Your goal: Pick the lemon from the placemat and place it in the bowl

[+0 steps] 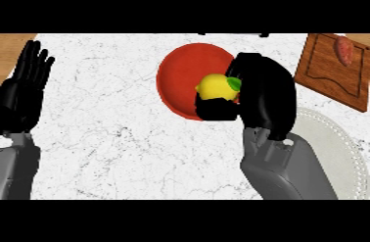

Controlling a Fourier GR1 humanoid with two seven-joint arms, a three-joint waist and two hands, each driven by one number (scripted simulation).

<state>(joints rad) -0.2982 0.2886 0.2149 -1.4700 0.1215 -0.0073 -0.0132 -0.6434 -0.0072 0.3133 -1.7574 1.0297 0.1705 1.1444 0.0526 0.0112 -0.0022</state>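
**Lemon held over the bowl, release not yet made**

Lemon (pixel 215 86): yellow, green leaf at its right side. Sits inside the outline of the red bowl (pixel 184 69), toward the bowl's right and near portion. Cannot tell from this steep view whether it hangs above the bowl floor or already touches it.

Right hand (pixel 264 96): black, comes in from the lower right on a grey forearm. Its fingers (pixel 217 110) are curled round the lemon, wrapping under and beside it. The lemon shows at the left of the palm, with the fingers below it and the bulk of the hand to its right. Judgement: the hand is clamped this way because the fruit is round and would roll out of a flat carry; holding it over the bowl's inner area means an opening of the fingers should drop it inside, not on the rim.

Placemat (pixel 339 138): pale, ribbed, at right, partly under the forearm; no lemon on it now.

Wooden board (pixel 329 72): upper right, carrying a reddish item (pixel 345 51), well apart from the bowl.

Left hand (pixel 25 86): at left edge, fingers straight and up, resting.

Table (pixel 108 138): white marble top.
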